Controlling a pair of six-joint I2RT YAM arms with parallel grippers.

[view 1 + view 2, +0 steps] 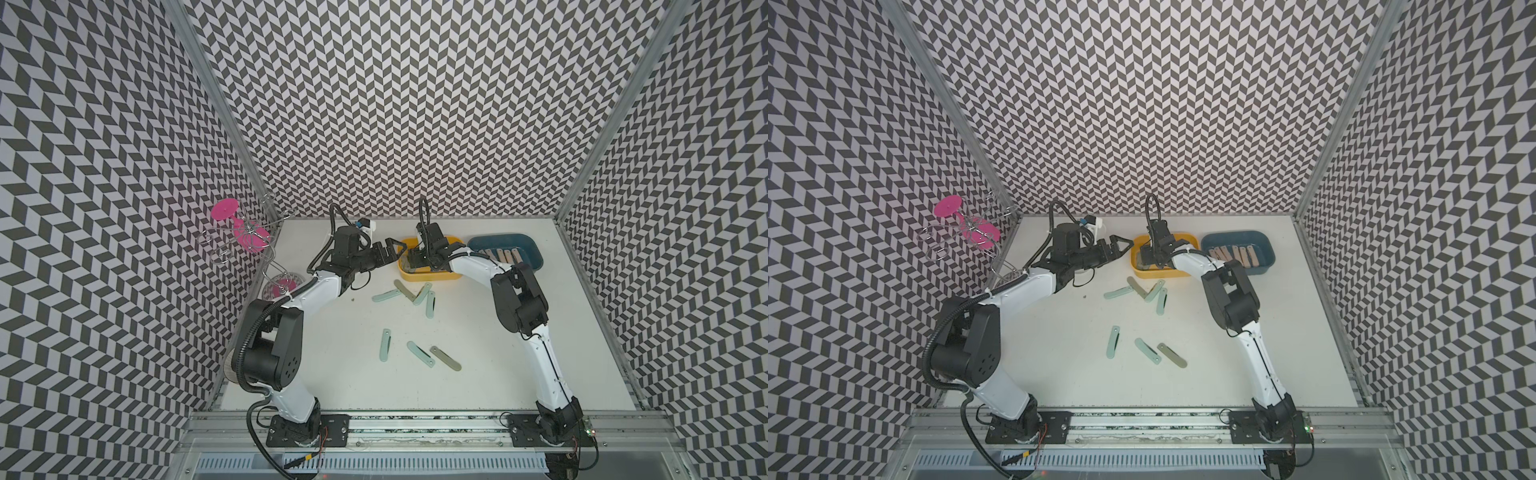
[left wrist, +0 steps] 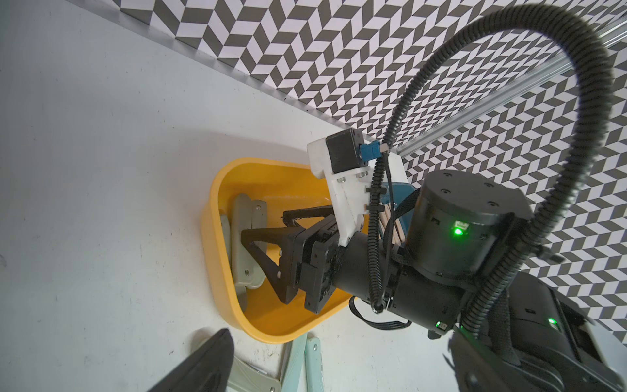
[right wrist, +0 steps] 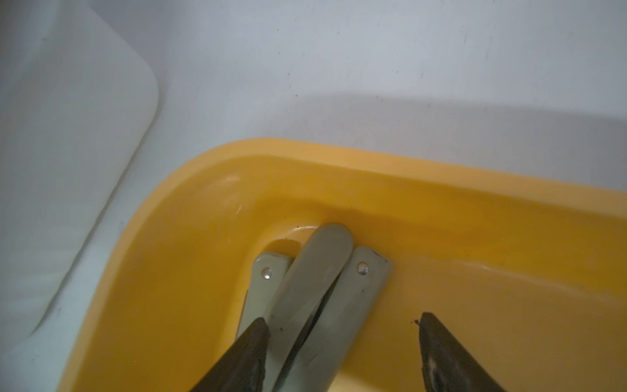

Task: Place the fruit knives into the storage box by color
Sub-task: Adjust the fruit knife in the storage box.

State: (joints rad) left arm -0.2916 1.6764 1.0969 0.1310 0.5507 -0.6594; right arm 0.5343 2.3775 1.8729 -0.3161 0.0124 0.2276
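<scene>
- Grey-green knives point(image 3: 305, 292): three, folded, overlapping in the yellow box point(image 3: 373, 159), between my parted right fingers point(image 3: 244, 353).
- Peach knives point(image 1: 505, 255): side by side in the blue box point(image 1: 534, 251).
- Mint knives point(image 1: 386, 345): five, plus two loose grey-green knives point(image 1: 445, 358), flat on my worktop point(image 1: 498, 353).

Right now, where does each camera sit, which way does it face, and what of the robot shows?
Both top views: high above the arms' bases, facing down toward the back wall over the table; left arm and right arm show whole.
Left wrist: on the left arm, facing the right gripper inside the yellow box; both own fingertips show.
Right wrist: on the right arm, facing down into that box at grey-green knives; both own fingertips show.
Shared: both wrist views show that box and knives.
</scene>
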